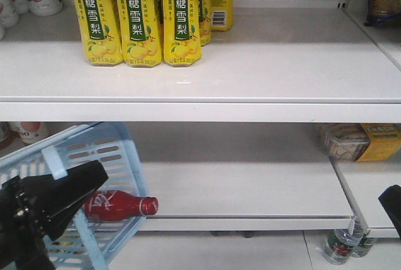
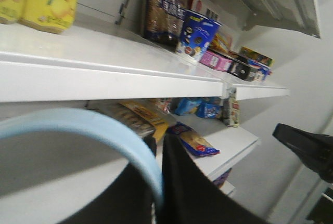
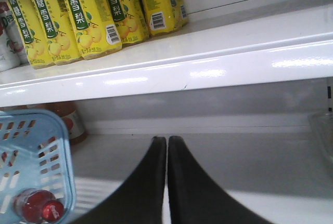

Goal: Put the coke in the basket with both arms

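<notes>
The light blue basket (image 1: 103, 157) hangs tilted at the lower left, in front of the lower shelf. The red coke (image 1: 116, 206) lies on its side in it, and its capped neck points right past the rim. My left gripper (image 1: 100, 175) is shut on the basket's pale blue handle (image 2: 132, 141), which runs between the black jaws of the left gripper (image 2: 158, 143). My right gripper (image 3: 167, 141) is shut with nothing in it, off to the right of the basket (image 3: 36, 151) and the coke (image 3: 39, 207). Only a black corner of the right gripper (image 1: 391, 202) shows in the front view.
Yellow pear-drink bottles (image 1: 141, 19) stand on the upper shelf (image 1: 250, 104). A boxed snack (image 1: 357, 141) sits on the lower shelf at right, and water bottles (image 1: 341, 245) stand on the floor below. Snack packs (image 2: 195, 143) fill the shelves further right.
</notes>
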Motion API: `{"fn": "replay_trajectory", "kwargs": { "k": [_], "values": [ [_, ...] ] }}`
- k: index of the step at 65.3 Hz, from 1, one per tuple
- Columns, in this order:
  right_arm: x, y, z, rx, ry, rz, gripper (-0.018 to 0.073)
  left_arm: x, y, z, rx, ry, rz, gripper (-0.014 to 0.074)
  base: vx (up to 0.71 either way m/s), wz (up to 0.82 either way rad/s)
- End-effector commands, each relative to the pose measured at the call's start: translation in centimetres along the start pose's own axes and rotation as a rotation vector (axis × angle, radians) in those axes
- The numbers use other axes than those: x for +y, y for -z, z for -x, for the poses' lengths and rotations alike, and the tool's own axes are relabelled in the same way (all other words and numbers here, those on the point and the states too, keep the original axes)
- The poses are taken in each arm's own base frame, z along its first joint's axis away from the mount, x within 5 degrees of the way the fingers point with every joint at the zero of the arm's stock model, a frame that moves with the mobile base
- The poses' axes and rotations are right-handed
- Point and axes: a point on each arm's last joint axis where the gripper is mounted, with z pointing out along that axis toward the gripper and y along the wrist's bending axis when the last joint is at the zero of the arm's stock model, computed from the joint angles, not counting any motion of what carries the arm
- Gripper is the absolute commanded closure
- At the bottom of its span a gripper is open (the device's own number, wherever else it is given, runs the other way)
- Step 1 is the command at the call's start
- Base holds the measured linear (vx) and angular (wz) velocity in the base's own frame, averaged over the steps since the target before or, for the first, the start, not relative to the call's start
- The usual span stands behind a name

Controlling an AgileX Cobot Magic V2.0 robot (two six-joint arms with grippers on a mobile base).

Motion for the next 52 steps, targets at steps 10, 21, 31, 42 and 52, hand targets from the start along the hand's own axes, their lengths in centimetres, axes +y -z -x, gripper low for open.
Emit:
{"fn": "replay_trajectory", "kwargs": {
  "k": [10, 21, 31, 42, 52],
  "values": [
    [0.0, 0.0, 1.0, -0.033, 0.049, -0.021, 0.0564, -0.5, 2.5, 0.3, -0.195, -0.042, 0.006, 0.0602, 0.00, 0.00],
    [0.0, 0.0, 1.0, -0.033, 0.049, -0.021, 0.0564, 0.9, 4.0, -1.5, -0.179, -0.001, 0.135, 0.0602, 0.00, 0.00],
    [0.0, 0.0, 1.0, -0.033, 0.049, -0.021, 0.0564, 2.4, 5.1, -3.3, -0.120, -0.001, 0.283, 0.0602, 0.00, 0.00],
    [0.0, 0.0, 1.0, -0.033, 0.049, -0.021, 0.0564, 3.0, 6.0, -4.5, -0.092, 0.033, 0.338, 0.0602, 0.00, 0.00],
    [0.0, 0.0, 1.0, -0.033, 0.049, -0.021, 0.0564, 3.4, 6.6, -5.1, -0.021, 0.009, 0.405, 0.0602, 0.00, 0.00]
  ]
}}
